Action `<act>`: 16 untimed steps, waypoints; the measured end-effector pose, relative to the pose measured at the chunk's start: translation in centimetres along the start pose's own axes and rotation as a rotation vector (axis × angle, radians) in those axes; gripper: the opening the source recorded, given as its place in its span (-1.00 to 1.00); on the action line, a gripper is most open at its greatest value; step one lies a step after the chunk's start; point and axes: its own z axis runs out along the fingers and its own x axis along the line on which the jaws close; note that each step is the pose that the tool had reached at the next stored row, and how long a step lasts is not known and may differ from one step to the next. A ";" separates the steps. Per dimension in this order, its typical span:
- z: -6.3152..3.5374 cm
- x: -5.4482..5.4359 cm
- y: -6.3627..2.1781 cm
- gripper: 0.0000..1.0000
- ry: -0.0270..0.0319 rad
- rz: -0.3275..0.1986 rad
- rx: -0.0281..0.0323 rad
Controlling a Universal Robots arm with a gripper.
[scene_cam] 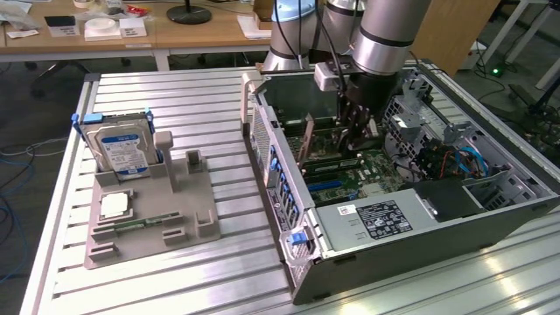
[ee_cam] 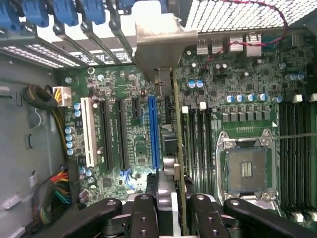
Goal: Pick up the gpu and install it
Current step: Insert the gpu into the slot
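My gripper (scene_cam: 353, 139) is lowered inside the open computer case (scene_cam: 289, 216), above the green motherboard (scene_cam: 350, 177). It is shut on the gpu (scene_cam: 307, 141), a thin card held edge-on. In the wrist view the fingers (ee_cam: 143, 210) clamp the gpu (ee_cam: 177, 129) from both sides. The card's grey metal end bracket (ee_cam: 162, 47) is clear of the case's rear slot openings. The card's edge runs right alongside the long blue expansion slot (ee_cam: 153, 131); whether it is seated in a slot is hidden.
A grey fixture (scene_cam: 149, 210) on the table holds the silver hard drive (scene_cam: 122, 147), a memory stick (scene_cam: 136, 223) and a square chip (scene_cam: 114, 205). Inside the case are the power supply (scene_cam: 376, 220), cable bundles (scene_cam: 455, 161), the CPU socket (ee_cam: 245, 168) and blue slot clips (ee_cam: 64, 12).
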 end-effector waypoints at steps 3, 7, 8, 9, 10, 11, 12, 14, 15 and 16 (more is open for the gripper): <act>0.35 0.2 0.01 -0.40 -0.0001 0.000 0.0001; 0.83 0.3 0.28 -0.40 -0.0004 0.000 0.0069; 0.94 0.3 0.38 -0.40 -0.0007 0.000 0.0104; 1.05 0.3 0.47 -0.40 -0.0010 0.000 0.0143; 1.16 0.3 0.54 -0.40 -0.0012 0.000 0.0172; 1.27 0.3 0.58 -0.40 -0.0014 0.000 0.0182; 1.40 0.3 0.60 -0.40 -0.0014 0.000 0.0182; 1.55 0.4 0.62 -0.40 -0.0011 0.000 0.0182; 1.61 0.6 0.63 -0.40 -0.0014 0.000 0.0183; 1.65 0.7 0.63 -0.40 -0.0014 0.000 0.0183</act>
